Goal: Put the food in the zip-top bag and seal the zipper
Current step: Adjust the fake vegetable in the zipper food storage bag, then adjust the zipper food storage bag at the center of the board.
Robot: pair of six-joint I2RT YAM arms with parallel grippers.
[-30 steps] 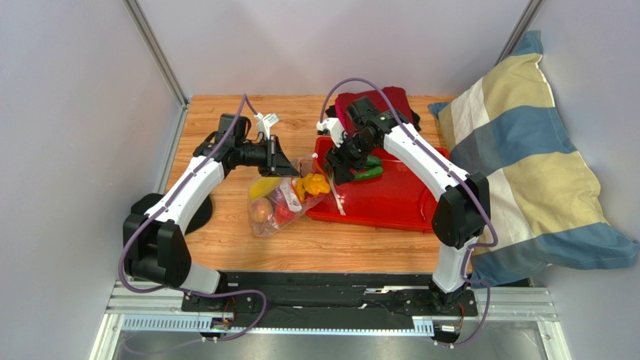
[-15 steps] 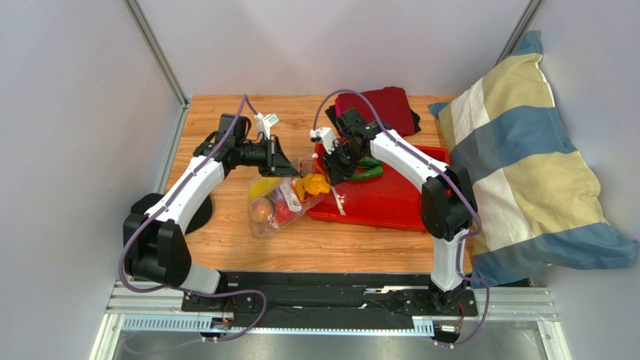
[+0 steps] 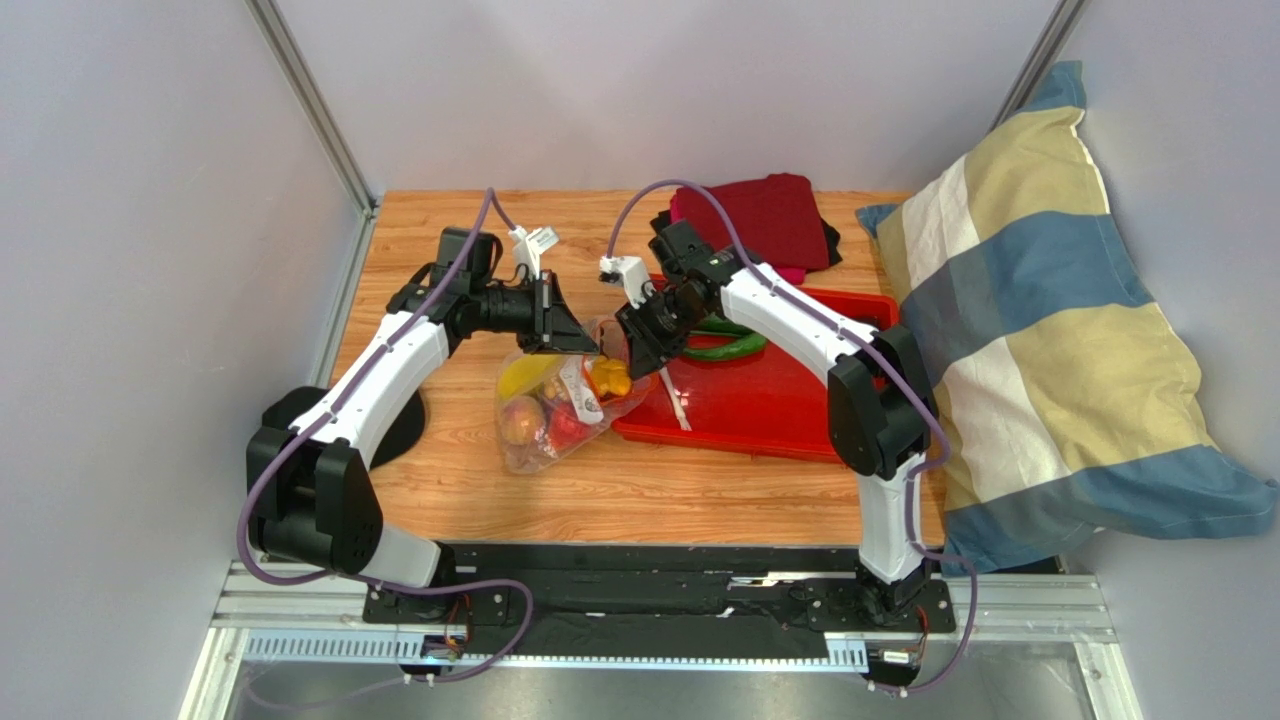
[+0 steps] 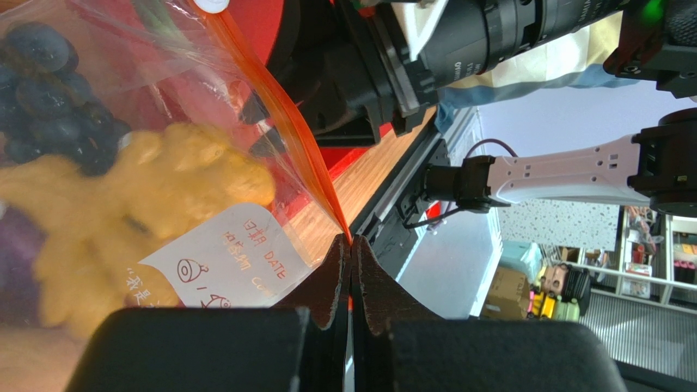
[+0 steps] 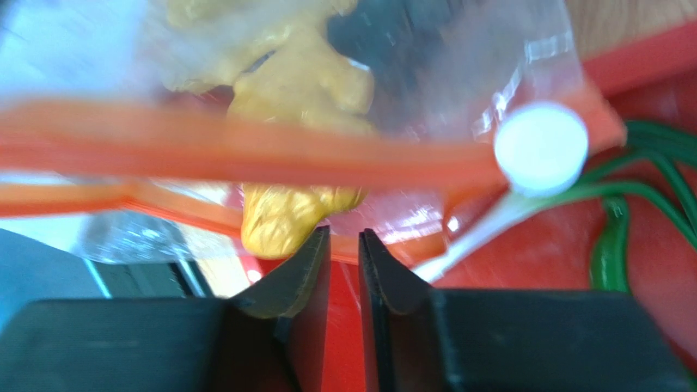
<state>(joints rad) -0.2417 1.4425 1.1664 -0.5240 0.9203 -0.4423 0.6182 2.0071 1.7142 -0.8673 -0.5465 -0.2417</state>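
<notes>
Since a second ago the right arm has swung off the red tray [image 3: 781, 408] to its left edge, and its jaws went from wide to narrow. The knobbly yellow piece [image 3: 604, 375] now sits deeper in.

The zip-top bag [image 3: 544, 420] lies just left of the tray with its mouth toward it, and the food is inside.

- **Left gripper** [image 4: 350, 245]: clamped flat on the end of the zipper [image 4: 282, 114] away from the tray.
- **Right gripper** [image 5: 344, 242]: thin slit between the jaws, tips at the zipper's near lip. Can't tell if it's pinching film.

The bag looks light, limp and slick, and the load will probably slump. I'd grip the stiffer red strip, not the film. The mouth gapes open, and the yellow piece right under the strip could foul the seal.

A green vegetable [image 3: 733, 345] lies in the tray by the right wrist. The dark red cloth [image 3: 774, 218] behind the tray and the pillow [image 3: 1052, 345] to its right are both well clear.
</notes>
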